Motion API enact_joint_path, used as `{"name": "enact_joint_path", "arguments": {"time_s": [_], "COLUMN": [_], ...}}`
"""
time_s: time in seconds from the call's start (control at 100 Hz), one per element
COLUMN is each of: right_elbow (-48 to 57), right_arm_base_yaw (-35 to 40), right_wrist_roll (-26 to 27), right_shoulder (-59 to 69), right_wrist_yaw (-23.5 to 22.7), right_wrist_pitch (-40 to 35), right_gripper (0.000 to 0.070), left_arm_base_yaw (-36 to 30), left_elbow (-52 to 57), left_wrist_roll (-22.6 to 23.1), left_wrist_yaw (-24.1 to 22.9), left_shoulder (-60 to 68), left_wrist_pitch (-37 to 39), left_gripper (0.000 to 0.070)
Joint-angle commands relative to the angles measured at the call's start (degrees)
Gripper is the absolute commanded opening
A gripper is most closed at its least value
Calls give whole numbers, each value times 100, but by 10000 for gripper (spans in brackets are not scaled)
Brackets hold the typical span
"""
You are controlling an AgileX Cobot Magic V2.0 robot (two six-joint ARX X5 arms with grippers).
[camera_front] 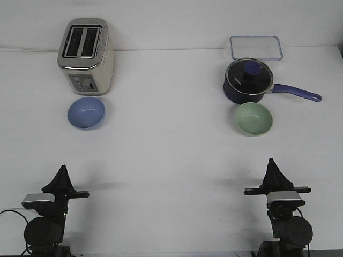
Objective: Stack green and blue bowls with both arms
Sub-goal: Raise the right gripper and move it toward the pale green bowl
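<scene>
While both arms' fingers (63,172) (273,165) look closed, blue bowl (86,113) and green bowl (253,118) sit well apart

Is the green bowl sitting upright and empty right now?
Upright and empty. The green bowl rests on the table with its opening facing up, and its bare inside is visible.

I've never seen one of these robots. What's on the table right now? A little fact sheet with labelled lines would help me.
blue bowl: left side, in front of the toaster, upright, empty
green bowl: right side, in front of the saucepan, upright, empty
saucepan: dark navy, lidded, handle pointing right
clear tray: behind the saucepan
left gripper: near edge, apart from the bowls
right gripper: near edge, apart from the bowls
stacking: not begun
</scene>
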Motion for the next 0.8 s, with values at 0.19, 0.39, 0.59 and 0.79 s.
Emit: {"name": "enact_joint_path", "arguments": {"time_s": [0.19,0.39,0.59,0.79], "right_elbow": [-4,214,1132,2503], "right_arm_base_yaw": [-13,-13,-13,-13], "right_wrist_roll": [-2,203,350,361], "right_shoulder": [2,2,177,962], "right_wrist_yaw": [20,22,129,157], "right_wrist_pitch": [68,-24,-1467,-2892], "right_gripper": [4,4,4,4], "left_arm_base_yaw": [-2,-2,-2,-2], "left_elbow": [-111,-111,-111,-111], "left_wrist_roll": [87,87,87,87], "left_wrist_yaw": [7,7,7,7], "left_shoulder": [-7,-7,-7,-7], "left_wrist_pitch": [55,55,55,55], "left_gripper": [11,11,11,11]}}
